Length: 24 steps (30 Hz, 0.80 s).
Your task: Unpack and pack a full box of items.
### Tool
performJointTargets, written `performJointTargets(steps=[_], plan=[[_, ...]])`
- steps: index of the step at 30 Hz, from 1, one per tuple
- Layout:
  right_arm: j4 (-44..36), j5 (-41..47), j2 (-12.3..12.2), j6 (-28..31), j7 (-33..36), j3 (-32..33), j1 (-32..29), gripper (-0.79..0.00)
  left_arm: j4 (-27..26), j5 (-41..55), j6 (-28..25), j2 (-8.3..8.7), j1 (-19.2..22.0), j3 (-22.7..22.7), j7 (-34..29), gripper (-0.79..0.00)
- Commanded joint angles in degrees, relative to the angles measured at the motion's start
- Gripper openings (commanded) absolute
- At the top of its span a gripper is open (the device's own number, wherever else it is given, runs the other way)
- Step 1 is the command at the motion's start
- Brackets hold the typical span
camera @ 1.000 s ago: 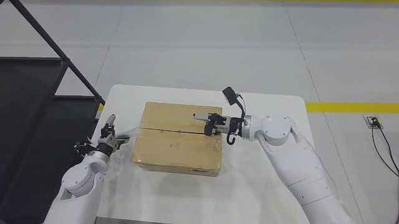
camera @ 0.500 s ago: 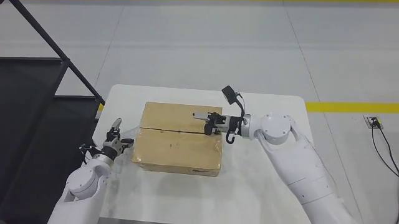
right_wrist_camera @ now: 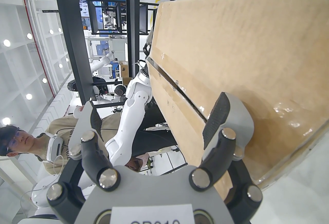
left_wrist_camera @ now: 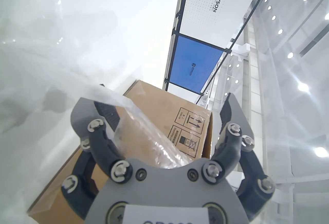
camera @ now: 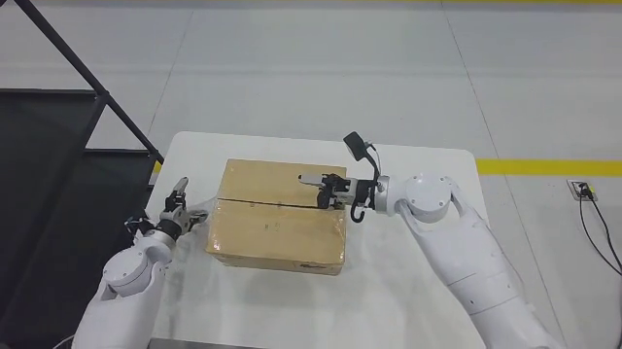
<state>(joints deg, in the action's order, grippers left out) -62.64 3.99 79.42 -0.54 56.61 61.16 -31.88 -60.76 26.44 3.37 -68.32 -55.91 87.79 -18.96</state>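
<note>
- Right now my left tool (left_wrist_camera: 167,112) stands open, its two fingers spread wide.
- A crumpled strip of clear plastic tape (left_wrist_camera: 144,130) runs between those fingers, lying against one dark pad (left_wrist_camera: 108,113). It is not pinched.
- Just ahead of that tool is the brown cardboard box (camera: 277,218), whose near corner and printed end face fill the gap between the fingers in the left wrist view.
- From above, my left tool (camera: 178,211) sits just beside the box's end, low over the white surface (camera: 408,271). The tape bridges the short gap from the tool to the box.
- My right tool (right_wrist_camera: 154,109) is open too, with nothing between its fingers.
- Its one finger (right_wrist_camera: 223,117) lies close along the box's top, right beside the dark seam (right_wrist_camera: 174,88) where the two flaps meet. I cannot tell whether it touches the cardboard.
- Its other finger (right_wrist_camera: 87,122) stands well off the box, in the air.
- From above, this tool (camera: 313,180) hangs over the seam, on the part of the lid nearest my right arm.
- Both flaps lie flat and shut beneath it, and the box rests on the surface between my two tools.
</note>
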Motion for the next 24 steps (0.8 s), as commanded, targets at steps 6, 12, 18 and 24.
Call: performJointTargets(steps=[6,12,18,24], plan=[[-0.23,0.19,-0.21,0.04,-0.04,0.09,-0.26,0.000,-2.42,1.60,-3.12,0.28,-1.61,2.32,-0.12,0.000],[0.39,0.64,-0.28,0.46,0.16,-0.12,-0.03,0.000,-8.61,2.60,-4.17,0.58,-5.13,5.02,1.75,0.000],[0.92,0.99,-0.34,1.02,0.22,-0.31,0.11,0.000,-14.16,1.67,-4.16,0.80,-8.09,6.54,3.44,0.000],[1.34,1.50,-0.41,1.38,0.16,-0.39,0.07,0.000,-18.78,0.71,-5.10,0.82,-10.63,7.18,4.89,0.000]])
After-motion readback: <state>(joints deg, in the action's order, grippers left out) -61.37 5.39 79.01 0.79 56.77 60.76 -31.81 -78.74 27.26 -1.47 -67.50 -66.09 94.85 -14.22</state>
